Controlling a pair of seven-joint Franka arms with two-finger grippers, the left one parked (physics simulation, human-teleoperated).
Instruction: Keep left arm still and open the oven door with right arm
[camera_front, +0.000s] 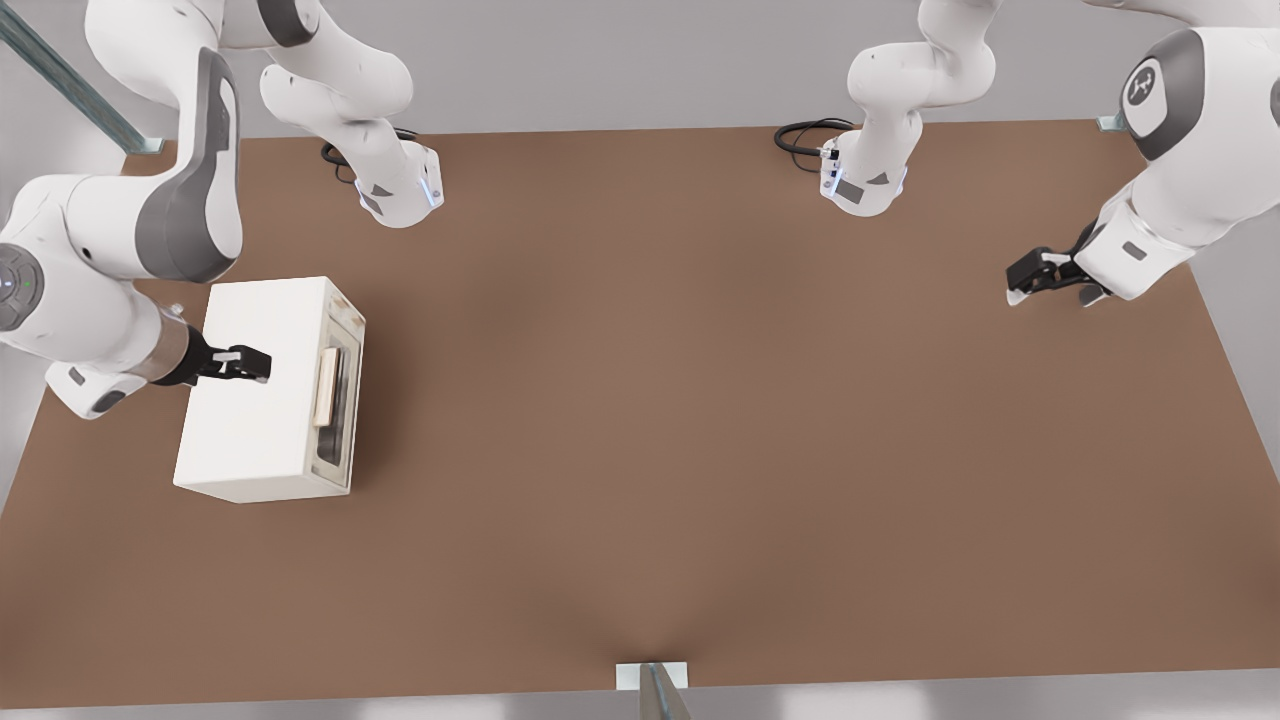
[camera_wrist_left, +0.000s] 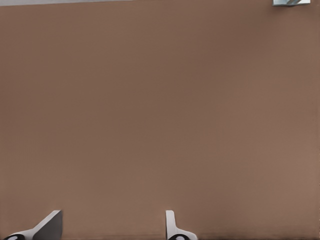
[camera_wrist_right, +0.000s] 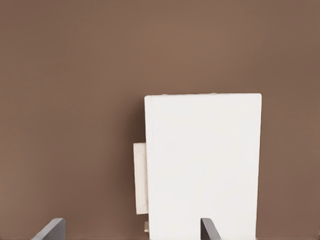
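Observation:
A cream-white box oven (camera_front: 255, 400) stands on the brown table at the front view's left. Its door (camera_front: 343, 412), with a dark window, faces the front view's right and lies flush against the body. A pale beige bar handle (camera_front: 325, 386) runs along the door. My gripper (camera_front: 262, 364) hovers over the oven's top, short of the door edge, open with nothing between its fingers. The right wrist view looks down on the oven top (camera_wrist_right: 205, 165), with the handle (camera_wrist_right: 140, 177) sticking out beside it and my gripper (camera_wrist_right: 130, 232) spread wide, one fingertip (camera_wrist_right: 209, 230) over the top.
Two arm bases (camera_front: 400, 190) (camera_front: 865, 180) stand at the table's far edge with black cables. The parked arm's gripper (camera_front: 1045, 275) hangs at the front view's right. A metal bracket (camera_front: 652, 682) sits at the near edge. Bare brown table (camera_front: 700, 420) spreads beyond the door.

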